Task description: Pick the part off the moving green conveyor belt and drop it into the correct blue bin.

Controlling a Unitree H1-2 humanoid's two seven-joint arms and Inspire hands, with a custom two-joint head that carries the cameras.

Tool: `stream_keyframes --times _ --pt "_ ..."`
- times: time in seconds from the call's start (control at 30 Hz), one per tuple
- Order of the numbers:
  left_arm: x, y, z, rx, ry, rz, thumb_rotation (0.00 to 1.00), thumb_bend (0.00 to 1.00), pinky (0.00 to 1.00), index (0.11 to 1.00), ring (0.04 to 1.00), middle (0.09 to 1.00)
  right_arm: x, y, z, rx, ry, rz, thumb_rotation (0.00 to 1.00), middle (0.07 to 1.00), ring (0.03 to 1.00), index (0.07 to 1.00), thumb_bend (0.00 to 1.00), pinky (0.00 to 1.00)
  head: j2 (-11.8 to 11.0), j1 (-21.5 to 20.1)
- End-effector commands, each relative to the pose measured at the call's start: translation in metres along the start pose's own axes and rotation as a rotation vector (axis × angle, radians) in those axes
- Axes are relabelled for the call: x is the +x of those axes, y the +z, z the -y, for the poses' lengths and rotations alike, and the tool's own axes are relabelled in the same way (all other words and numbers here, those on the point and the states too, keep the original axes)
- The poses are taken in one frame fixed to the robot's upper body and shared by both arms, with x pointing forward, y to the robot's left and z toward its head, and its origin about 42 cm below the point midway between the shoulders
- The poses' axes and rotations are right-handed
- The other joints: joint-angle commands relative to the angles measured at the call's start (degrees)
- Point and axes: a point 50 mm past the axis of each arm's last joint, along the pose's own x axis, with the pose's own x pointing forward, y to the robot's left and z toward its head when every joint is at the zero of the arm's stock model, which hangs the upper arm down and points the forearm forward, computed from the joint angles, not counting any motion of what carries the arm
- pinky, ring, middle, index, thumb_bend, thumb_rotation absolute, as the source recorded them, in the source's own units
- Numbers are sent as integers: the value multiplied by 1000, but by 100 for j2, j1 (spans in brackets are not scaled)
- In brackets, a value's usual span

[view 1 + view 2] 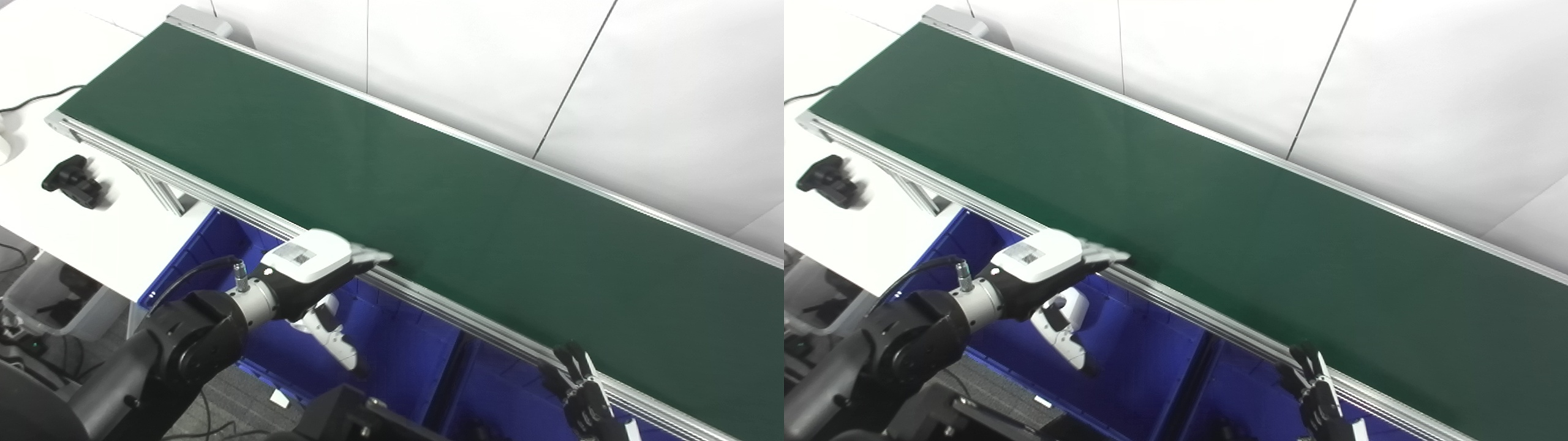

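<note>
The green conveyor belt (392, 177) runs from top left to bottom right, and I see no part on it. My left hand (315, 260) hovers at the belt's near rail (429, 303). It is open, with its fingers stretched flat toward the belt, its thumb (331, 334) hanging down, and nothing in it. Below it lies a blue bin (398, 361), with a second blue bin (508, 392) to its right. My right hand (582, 392) is low at the bottom right, just below the rail, fingers pointing up and apart, holding nothing.
A black object (72, 180) lies on the white table (92, 239) at the left. A grey tub (55, 297) stands on the floor below that table. A black cable (37, 98) runs along the far left. White wall panels back the belt.
</note>
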Motion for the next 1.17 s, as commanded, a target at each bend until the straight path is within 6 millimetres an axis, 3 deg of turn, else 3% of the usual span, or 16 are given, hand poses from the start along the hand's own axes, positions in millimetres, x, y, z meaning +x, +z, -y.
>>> stream_keyframes --times 0.0,0.1,0.2,0.23,0.27,0.3,0.37,0.43,0.47,0.5,0.6,0.8,1.13 --pt "1 26 -8 -195 84 144 595 996 899 864 885 882 0 9 -3 2 2 22 912 932 862 965 886 851 13 -89" --pt "11 48 4 -558 160 251 548 940 864 856 901 901 2 8 -6 -5 4 23 913 929 864 965 871 844 39 -312" --pt "25 60 25 -774 224 278 632 874 883 877 918 916 5 8 -13 -6 6 24 913 924 864 965 869 840 80 -648" --pt "27 63 31 -832 245 265 660 874 873 878 908 912 6 9 -17 -4 7 25 912 923 863 965 869 839 137 -1062" --pt "28 63 35 -867 260 256 679 862 867 879 903 908 8 10 -21 -4 7 27 911 923 865 965 868 840 145 -1142" --pt "30 62 44 -905 270 235 685 859 865 879 901 907 10 12 -28 2 7 28 910 923 866 965 868 840 190 -1649" --pt "31 51 64 -850 236 189 743 847 946 926 966 964 17 16 -43 24 2 30 885 918 865 955 883 835 218 -2148" --pt "30 32 76 -766 181 184 698 825 978 938 991 987 25 19 -57 43 5 38 869 925 873 953 883 838 210 -2644" --pt "28 22 77 -735 160 185 682 815 982 944 996 992 29 20 -65 49 8 41 864 930 880 953 876 842 167 -3170" --pt "27 14 78 -707 141 183 666 810 984 949 998 994 32 21 -70 51 10 43 860 935 885 955 869 845 167 -3170" --pt "25 -9 78 -641 92 167 667 807 981 962 1000 998 44 25 -87 46 16 36 864 948 890 963 865 868 110 -3998" --pt "29 -33 78 -593 46 158 684 796 974 976 1000 998 61 28 -105 37 1 39 883 951 888 957 875 887 255 -4378" --pt "34 -30 79 -589 27 151 699 814 972 996 1000 1000 64 27 -96 22 4 52 882 951 883 963 847 862 301 -4043"
